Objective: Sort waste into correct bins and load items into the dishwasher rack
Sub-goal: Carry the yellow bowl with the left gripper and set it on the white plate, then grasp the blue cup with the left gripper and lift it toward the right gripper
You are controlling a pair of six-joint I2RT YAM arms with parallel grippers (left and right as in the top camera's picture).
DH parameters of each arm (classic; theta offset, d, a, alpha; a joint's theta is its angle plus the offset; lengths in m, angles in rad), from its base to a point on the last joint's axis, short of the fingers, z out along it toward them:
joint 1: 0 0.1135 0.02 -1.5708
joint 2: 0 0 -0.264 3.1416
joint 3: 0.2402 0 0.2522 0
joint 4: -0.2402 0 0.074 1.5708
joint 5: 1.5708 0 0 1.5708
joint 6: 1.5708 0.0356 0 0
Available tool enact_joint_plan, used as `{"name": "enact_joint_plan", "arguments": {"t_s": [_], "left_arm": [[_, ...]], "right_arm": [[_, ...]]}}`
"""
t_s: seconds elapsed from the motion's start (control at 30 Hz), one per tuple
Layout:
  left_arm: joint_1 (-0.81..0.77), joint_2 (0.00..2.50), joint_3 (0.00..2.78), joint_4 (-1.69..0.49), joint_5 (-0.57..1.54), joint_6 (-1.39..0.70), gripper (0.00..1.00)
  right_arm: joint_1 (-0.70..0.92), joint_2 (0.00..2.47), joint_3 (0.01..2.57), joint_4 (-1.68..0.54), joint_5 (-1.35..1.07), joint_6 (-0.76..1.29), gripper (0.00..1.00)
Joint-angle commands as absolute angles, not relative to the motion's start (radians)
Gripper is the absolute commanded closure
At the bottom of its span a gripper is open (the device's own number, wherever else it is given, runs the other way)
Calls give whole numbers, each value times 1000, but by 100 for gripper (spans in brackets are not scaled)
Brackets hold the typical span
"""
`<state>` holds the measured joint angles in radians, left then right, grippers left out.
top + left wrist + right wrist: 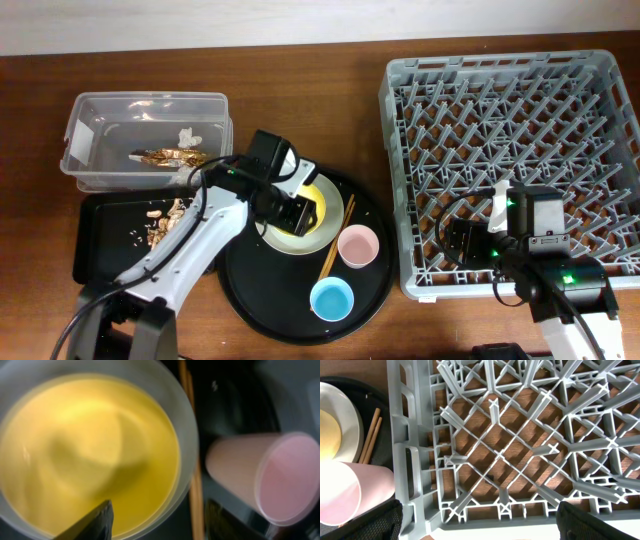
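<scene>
Now, target: yellow bowl, nested in grey-green bowl on round tray, mid-tabletop.
Left gripper: half open, empty, directly above bowl; near rim looks to sit between the jaws.
Right gripper: wide, empty, over rack corner.
Nearer arm: left.
Chopsticks: just right of bowls.
Unclear: second left finger dark, cropped; overhead, arm hides most of the bowls.

Left end effector parted; right end effector spread wide
</scene>
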<state>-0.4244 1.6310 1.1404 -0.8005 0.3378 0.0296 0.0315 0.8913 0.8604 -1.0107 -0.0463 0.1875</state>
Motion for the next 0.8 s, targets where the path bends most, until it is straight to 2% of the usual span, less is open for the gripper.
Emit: {"name": "enact_joint_plan", "arguments": {"t_s": [0.0,0.2,0.4,0.53,0.57,0.7,0.77], "left_arm": [[-429,1509,1187,-910,434,33,41],[-506,1447,1158,-1118,430,33,40],[-655,1448,1002,-1038,419,33,40],[-701,1449,904,-941,418,33,41],[-702,1449,882,-915,419,33,47],[-702,1449,838,-874,335,-42,89],[-702,1449,839,-868,333,-42,100]], "right_arm": [[25,890,878,-1010,-48,193,1],[25,890,878,-1010,-49,193,1],[25,890,878,-1015,-49,193,1],[25,890,878,-1017,-49,193,1],[25,890,878,-1017,-49,193,1],[25,890,878,-1018,-49,193,1],[25,890,878,-1018,-49,193,1]]}}
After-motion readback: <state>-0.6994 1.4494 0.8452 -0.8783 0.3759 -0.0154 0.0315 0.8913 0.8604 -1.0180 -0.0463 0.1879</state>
